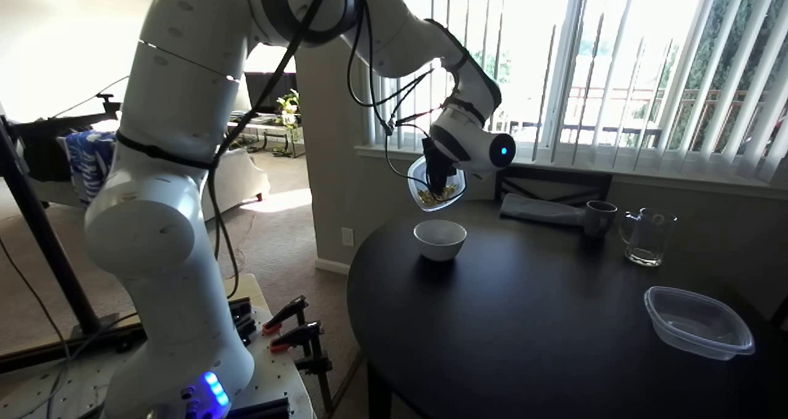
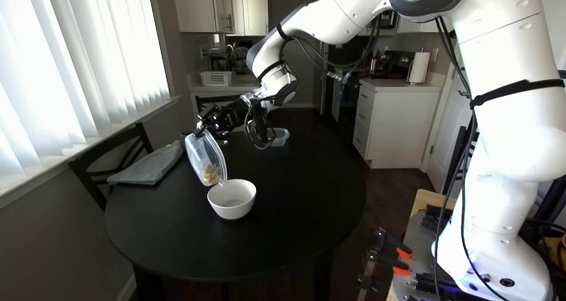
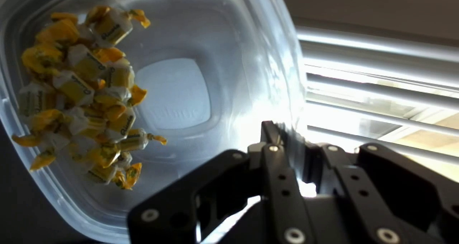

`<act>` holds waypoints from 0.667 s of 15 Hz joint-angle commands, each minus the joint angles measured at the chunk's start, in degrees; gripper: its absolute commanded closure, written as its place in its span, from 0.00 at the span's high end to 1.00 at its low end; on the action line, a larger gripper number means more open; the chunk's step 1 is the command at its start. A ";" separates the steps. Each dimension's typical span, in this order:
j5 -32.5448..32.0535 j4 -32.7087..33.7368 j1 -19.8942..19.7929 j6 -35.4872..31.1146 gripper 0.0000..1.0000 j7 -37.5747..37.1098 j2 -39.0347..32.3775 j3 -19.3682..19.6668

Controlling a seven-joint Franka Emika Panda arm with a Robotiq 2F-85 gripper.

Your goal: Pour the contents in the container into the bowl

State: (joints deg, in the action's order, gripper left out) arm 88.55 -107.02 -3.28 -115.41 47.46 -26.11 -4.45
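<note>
A: The gripper [image 3: 292, 145], quick?
B: Clamped on the tub [image 3: 174, 93] by its wall: fingers [image 3: 278, 165] pressed to both faces, just the wall between them. Wrist view settles that; in both exterior views it's a dark tangle, fingers hard to read.
A: Tub's where?
B: Up over the bowl [image 2: 232, 211], tipped steeply, low corner at the bowl's rim. In an exterior view the tub [image 2: 196, 153] overlaps that rim, could pass for touching. But in an exterior view a gap shows between tub [image 1: 417, 182] and bowl [image 1: 439, 250]. So apart, just above.
A: And the candies [image 3: 77, 93]?
B: Heaped in the tub at the low end, toward the bowl, far from the gripper. Wrist view gives yellow and white wrappers, twisted ends, print mostly too blurry to read. Both exterior views: just tannish bits.
A: Bowl itself?
B: Upright on the table [image 1: 492, 339]. Shows in the exterior views only; in an exterior view you look well down onto its pale inside [image 2: 233, 201].
A: Other stuff?
B: A second tub [image 1: 695, 323], clear, well apart from the bowl, in both exterior views. A folded cloth [image 2: 148, 166], same: in both, apart from the bowl. A grey cup [image 1: 598, 218] and a glass mug [image 1: 651, 240], also well apart from the bowl, plain to see in an exterior view.
A: Background?
B: Beyond the bowl, a counter [image 2: 400, 85] in an exterior view; well away from the bowl, a sofa [image 1: 237, 182] in an exterior view. Window blinds [image 2: 88, 62] turn up in all three.
</note>
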 commanded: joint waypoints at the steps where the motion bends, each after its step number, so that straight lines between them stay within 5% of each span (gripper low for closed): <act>1: 2.61 -0.17 0.13 4.13 0.01 4.94 -0.51 1.52; 10: 5.59 -0.55 -0.09 10.19 0.01 9.12 -1.20 3.85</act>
State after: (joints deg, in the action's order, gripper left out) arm 92.22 -107.01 -3.40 -107.60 54.27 -27.44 -1.40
